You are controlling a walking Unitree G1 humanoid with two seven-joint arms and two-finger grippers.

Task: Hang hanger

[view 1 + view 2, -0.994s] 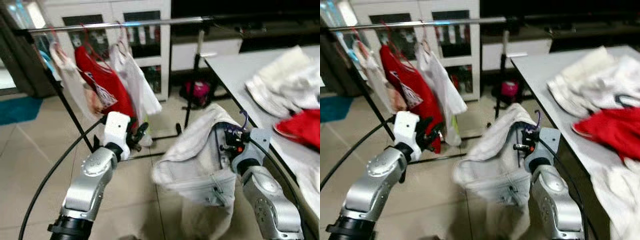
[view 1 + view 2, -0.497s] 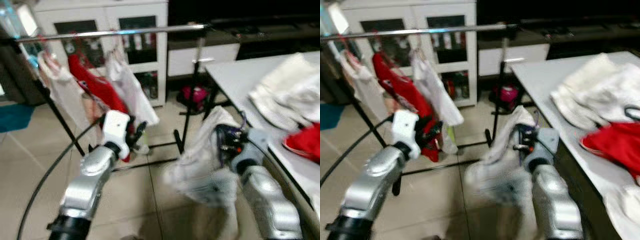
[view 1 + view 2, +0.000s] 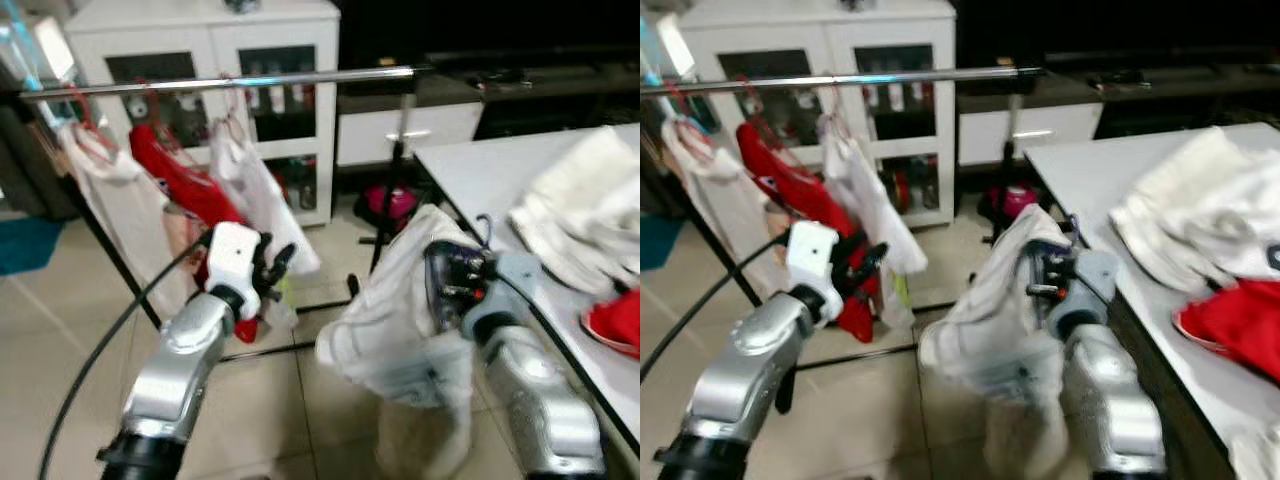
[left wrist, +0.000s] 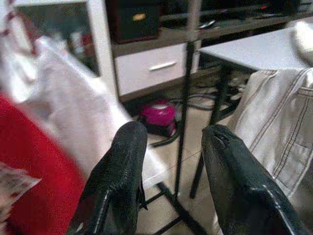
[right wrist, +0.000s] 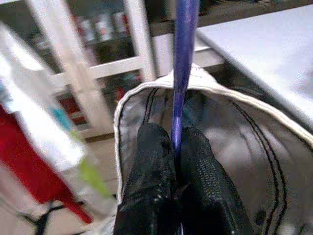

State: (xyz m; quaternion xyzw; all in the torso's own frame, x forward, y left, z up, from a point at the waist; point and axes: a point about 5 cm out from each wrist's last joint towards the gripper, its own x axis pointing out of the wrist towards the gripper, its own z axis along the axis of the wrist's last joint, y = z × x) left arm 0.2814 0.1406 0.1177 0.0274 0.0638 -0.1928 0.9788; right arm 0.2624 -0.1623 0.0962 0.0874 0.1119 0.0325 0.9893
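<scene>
Hanger [image 5: 182, 58] pinched in right claw [image 5: 176, 147], rail [image 3: 220, 80] beyond crowded with shirts [image 3: 190, 185].

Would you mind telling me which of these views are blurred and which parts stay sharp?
Left eye view: soft motion blur throughout, worst on the white garment below the right gripper. Left wrist view: the open left gripper is crisp, the red shirt smeared. Right wrist view: fingers and purple hanger sharp, cabinet blurred.

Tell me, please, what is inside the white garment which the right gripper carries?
A purple hanger rises from the white garment, pinched by the right gripper. Its hook shows above; the fabric covers its shoulders.
</scene>
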